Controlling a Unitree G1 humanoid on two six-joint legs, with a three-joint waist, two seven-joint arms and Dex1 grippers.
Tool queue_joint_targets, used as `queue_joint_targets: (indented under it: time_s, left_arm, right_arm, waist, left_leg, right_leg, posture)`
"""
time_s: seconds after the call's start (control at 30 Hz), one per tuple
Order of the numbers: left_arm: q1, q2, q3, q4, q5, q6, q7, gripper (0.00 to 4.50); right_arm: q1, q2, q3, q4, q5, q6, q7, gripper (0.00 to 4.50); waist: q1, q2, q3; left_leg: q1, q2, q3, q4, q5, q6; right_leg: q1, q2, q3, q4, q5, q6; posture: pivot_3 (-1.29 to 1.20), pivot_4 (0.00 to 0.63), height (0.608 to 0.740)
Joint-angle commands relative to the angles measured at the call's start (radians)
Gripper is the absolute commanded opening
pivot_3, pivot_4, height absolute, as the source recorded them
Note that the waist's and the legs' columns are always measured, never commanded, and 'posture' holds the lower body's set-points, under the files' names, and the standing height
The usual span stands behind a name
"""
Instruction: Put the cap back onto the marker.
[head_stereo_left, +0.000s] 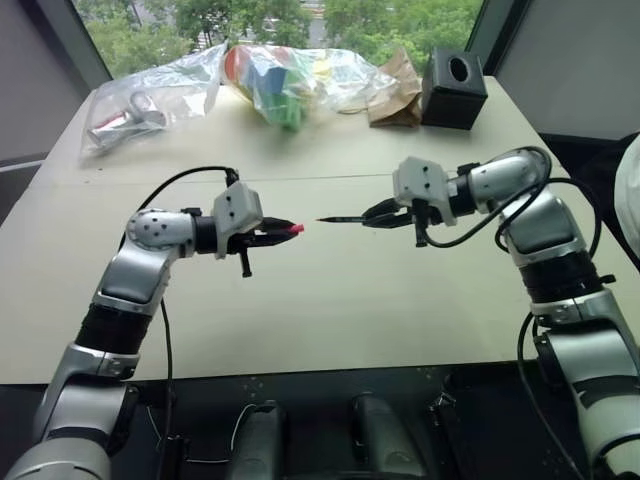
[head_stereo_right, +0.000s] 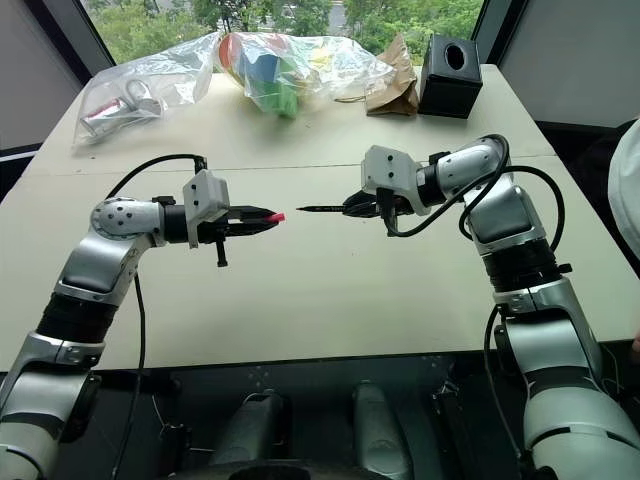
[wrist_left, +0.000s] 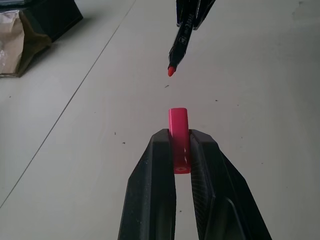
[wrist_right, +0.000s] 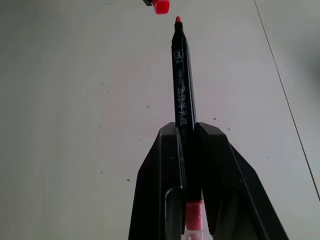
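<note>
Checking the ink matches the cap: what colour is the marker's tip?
Red, like the cap; the marker tip shows best in the left wrist view.

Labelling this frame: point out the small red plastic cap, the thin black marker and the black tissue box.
small red plastic cap (wrist_left: 178, 125), left wrist view, exposed side.
thin black marker (wrist_right: 181, 80), right wrist view, mid-barrel.
black tissue box (head_stereo_left: 452, 98), left eye view, front face.

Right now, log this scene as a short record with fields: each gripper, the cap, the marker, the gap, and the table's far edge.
left gripper: shut on the cap
right gripper: shut on the marker
marker: tip bare, pointing toward the cap
gap: tip and cap apart, nearly in line, above the table
far edge: plastic bags, paper bag, black box
cap on marker: not yet
</note>
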Motion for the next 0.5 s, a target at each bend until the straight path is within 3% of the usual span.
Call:
queue_joint_targets:
  time_s: [0.03,0.5]
  left_arm:
    - [-0.014,-0.003,0.013,-0.039,-0.002,-0.013,0.003,0.0]
    - [-0.013,-0.031,0.019,-0.079,-0.024,0.033,0.012,0.0]
  right_arm:
    - [-0.033,0.007,-0.008,-0.038,0.029,-0.002,-0.003,0.04]
    - [-0.028,0.002,0.01,-0.045,0.031,-0.01,-0.011,0.04]
  waist:
    - [0.0,0.0,0.0]
    - [0.0,0.0,0.0]
  left_leg:
    - [0.0,0.0,0.0,0.0,0.0,0.0]
    - [0.0,0.0,0.0,0.0,0.0,0.0]
  right_leg:
    - [0.0,0.0,0.0,0.0,0.0,0.0]
    - [0.0,0.0,0.0,0.0,0.0,0.0]
  posture:
    - [0.0,0.15,0.74]
    - [0.0,0.15,0.74]
